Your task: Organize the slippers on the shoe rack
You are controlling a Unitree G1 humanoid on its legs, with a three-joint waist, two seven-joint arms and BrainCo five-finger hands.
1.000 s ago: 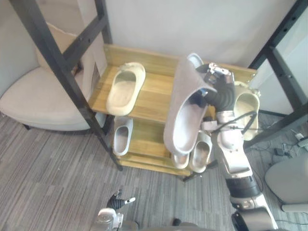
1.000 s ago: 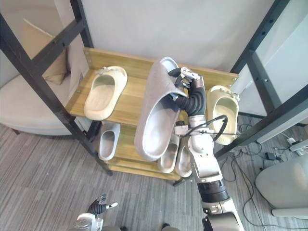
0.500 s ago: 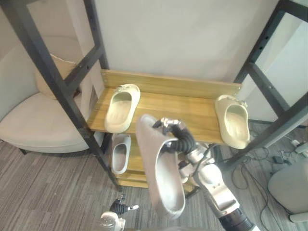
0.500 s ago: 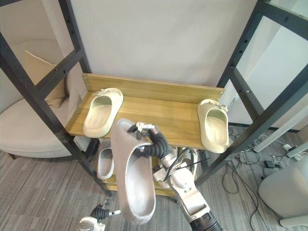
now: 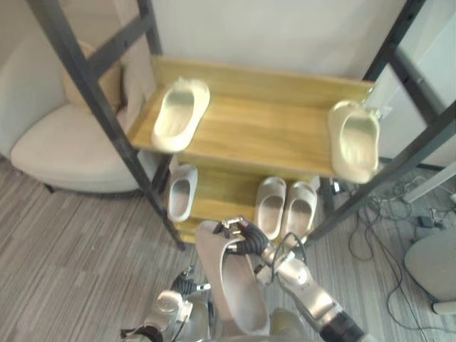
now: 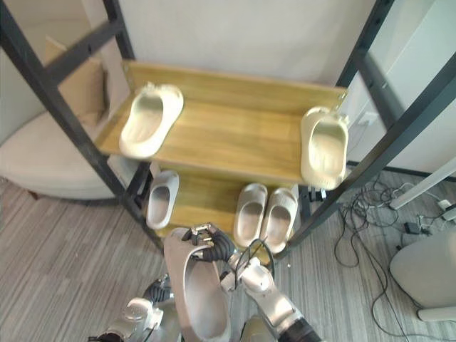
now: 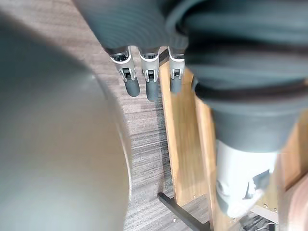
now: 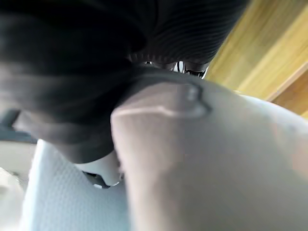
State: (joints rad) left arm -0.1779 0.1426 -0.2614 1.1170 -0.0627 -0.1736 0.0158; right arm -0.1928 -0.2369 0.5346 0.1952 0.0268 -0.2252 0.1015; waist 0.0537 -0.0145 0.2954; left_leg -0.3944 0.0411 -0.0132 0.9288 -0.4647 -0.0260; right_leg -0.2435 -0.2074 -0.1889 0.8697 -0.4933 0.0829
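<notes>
The big grey closed-toe slipper (image 5: 231,292), heel end at the head view's lower edge, hangs low before the three-tier wooden shoe rack (image 5: 263,135), right hand (image 5: 244,236) curled round its toe end, fingertips mostly hidden, left hand (image 7: 149,86) relaxed, empty.

— How is the right hand (image 5: 239,231)?
— Its arm (image 5: 305,286) is bent and low, in front of the body. The fingers are curled round the edge of a grey slipper (image 5: 239,303), which reaches from the hand back toward the body.
— And the left hand (image 7: 150,83)?
— It hangs low at the left side, fingers straight, side by side, holding nothing.
</notes>
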